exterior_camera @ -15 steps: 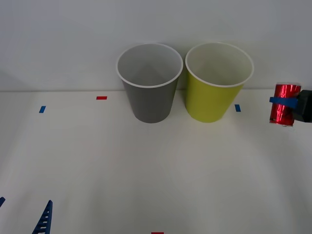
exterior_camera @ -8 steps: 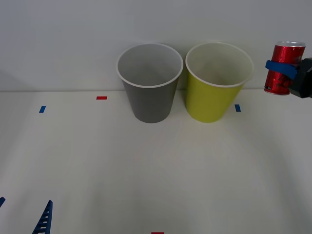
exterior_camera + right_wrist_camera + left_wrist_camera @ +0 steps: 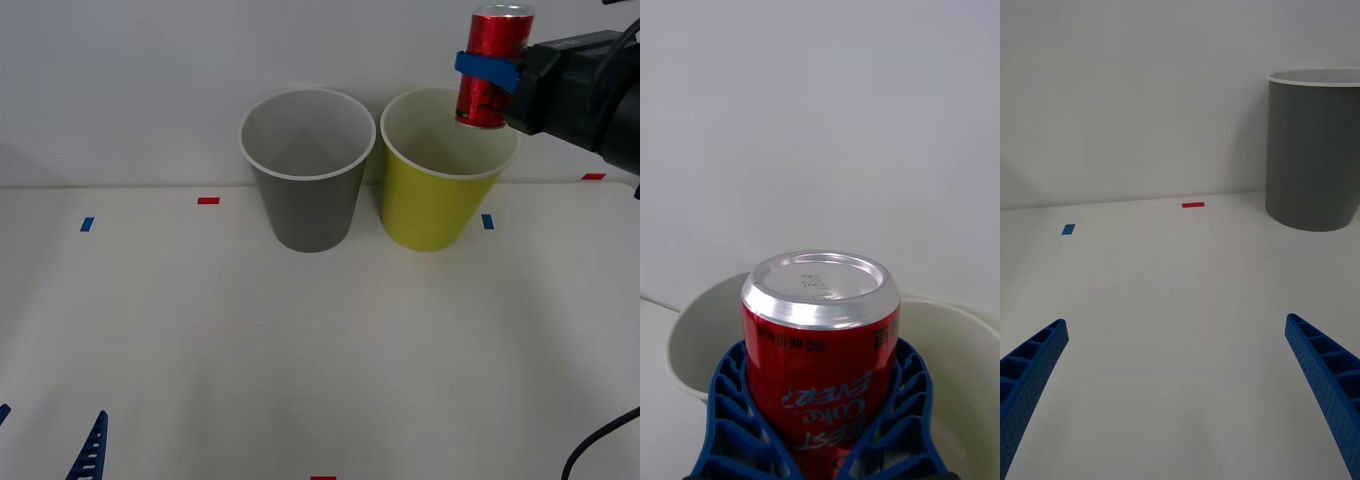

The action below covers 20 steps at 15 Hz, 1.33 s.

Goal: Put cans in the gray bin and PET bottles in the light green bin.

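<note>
One can [image 3: 493, 66] between tool [image 3: 487, 70] fingers

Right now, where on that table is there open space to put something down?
The wide white tabletop in front of the gray bin and light green bin is bare, apart from small tape marks. It is crowded at the back right, where the right gripper holds the can above the green bin.
</note>
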Each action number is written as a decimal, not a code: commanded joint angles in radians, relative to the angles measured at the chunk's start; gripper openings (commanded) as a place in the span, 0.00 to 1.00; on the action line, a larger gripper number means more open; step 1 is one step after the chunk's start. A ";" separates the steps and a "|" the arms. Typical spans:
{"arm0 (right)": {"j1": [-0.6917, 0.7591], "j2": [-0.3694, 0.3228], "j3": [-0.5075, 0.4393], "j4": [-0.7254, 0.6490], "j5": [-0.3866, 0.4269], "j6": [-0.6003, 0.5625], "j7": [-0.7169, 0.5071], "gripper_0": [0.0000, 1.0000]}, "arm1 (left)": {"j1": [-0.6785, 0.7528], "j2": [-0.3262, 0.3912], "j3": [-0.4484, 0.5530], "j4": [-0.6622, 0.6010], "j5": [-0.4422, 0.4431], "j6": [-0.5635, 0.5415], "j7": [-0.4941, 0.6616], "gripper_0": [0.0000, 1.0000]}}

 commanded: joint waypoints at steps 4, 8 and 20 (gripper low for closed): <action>-0.144 0.006 0.216 0.186 0.102 -0.199 0.009 0.00 | 0.000 0.000 0.000 0.000 0.000 0.000 0.000 1.00; -0.219 -0.057 0.330 0.323 0.143 -0.358 -0.006 0.00 | 0.000 0.000 0.000 0.000 0.000 0.000 0.000 1.00; -0.376 -0.159 0.647 0.659 0.112 -0.823 -0.088 0.00 | 0.000 0.000 0.000 0.000 0.000 0.000 0.000 1.00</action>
